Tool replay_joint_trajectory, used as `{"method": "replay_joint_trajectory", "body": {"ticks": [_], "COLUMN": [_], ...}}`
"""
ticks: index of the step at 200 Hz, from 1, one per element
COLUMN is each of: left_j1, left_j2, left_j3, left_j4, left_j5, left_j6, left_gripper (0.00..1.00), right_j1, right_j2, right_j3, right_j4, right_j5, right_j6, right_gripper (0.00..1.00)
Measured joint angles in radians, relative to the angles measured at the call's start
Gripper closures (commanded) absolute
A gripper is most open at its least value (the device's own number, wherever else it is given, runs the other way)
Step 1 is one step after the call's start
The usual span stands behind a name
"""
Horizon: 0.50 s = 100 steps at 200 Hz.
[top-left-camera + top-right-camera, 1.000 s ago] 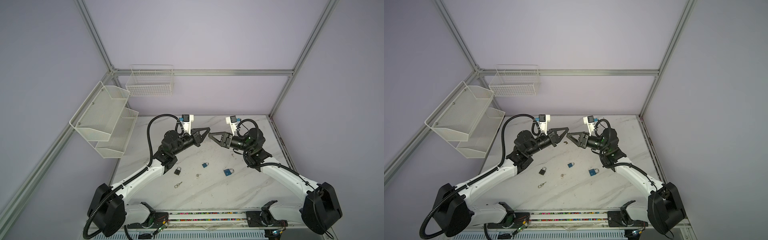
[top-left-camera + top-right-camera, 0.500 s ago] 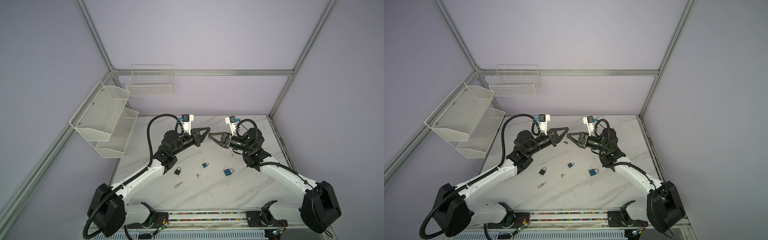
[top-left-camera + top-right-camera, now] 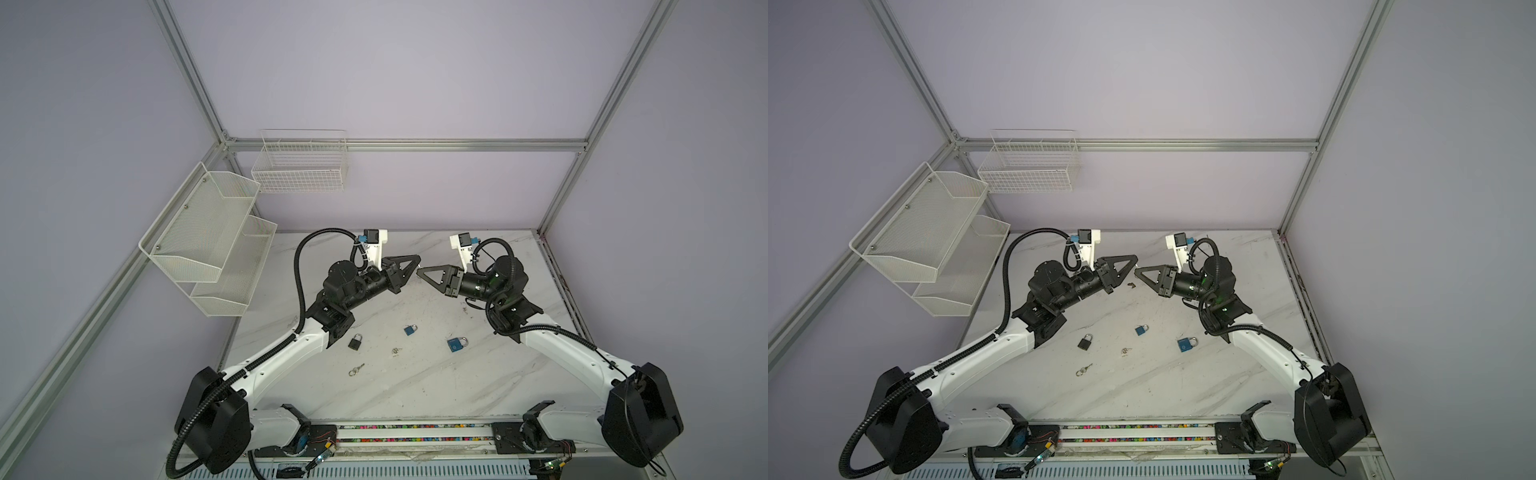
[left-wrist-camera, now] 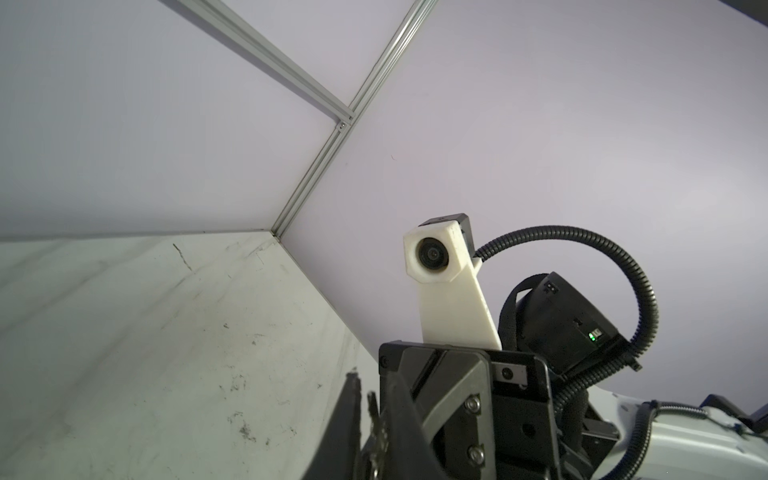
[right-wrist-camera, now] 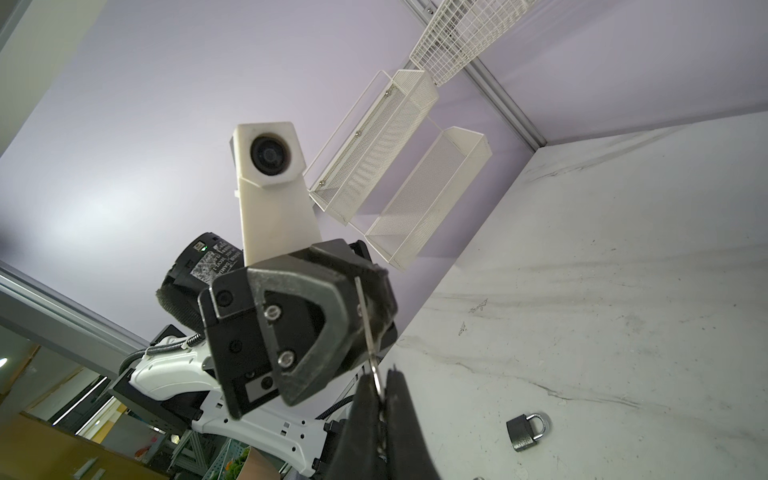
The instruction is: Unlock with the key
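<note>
Right pincer (image 3: 419, 271) and left pincer (image 3: 417, 260) meet tip to tip, raised over the back middle of the surface (image 3: 478, 374) in both top views. The key (image 3: 1132, 285) shows just below the tips in a top view. A black padlock (image 3: 354, 342), a blue padlock (image 3: 410, 330), a second blue padlock (image 3: 456, 344) and loose keys (image 3: 356, 369) lie nearer the front, well apart from both pincers. Bare marble runs out to the back wall; wire baskets (image 3: 208, 249) hang on the left wall.

Left wrist view: the key (image 4: 377, 432) sits beside a dark finger (image 4: 347, 419). I cannot tell whether the left pincer grips it.

Right wrist view: the right pincer (image 5: 379, 376) is clamped on the key's ring, and the blade (image 5: 365, 320) runs up to the left pincer.
</note>
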Motion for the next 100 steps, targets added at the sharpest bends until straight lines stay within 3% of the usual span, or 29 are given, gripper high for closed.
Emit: {"method": "replay_joint_trajectory", "body": {"ticks": [39,100], "left_j1": [0.0,-0.011], "left_j2": [-0.028,-0.071], "left_j3": [0.0,0.064], "left_j4": [-0.117,-0.396], "left_j5": [-0.04,-0.139], "left_j6": [0.072,0.211], "left_gripper": [0.55,0.43], "right_j1": [-0.048,-0.252], "right_j2": [-0.043,-0.12], "right_j3": [0.0,0.0], "right_j4": [-0.121,-0.406], "right_j5": [0.03,0.093], "right_j6": [-0.021,-0.117], "right_gripper": [1.0,1.0]}}
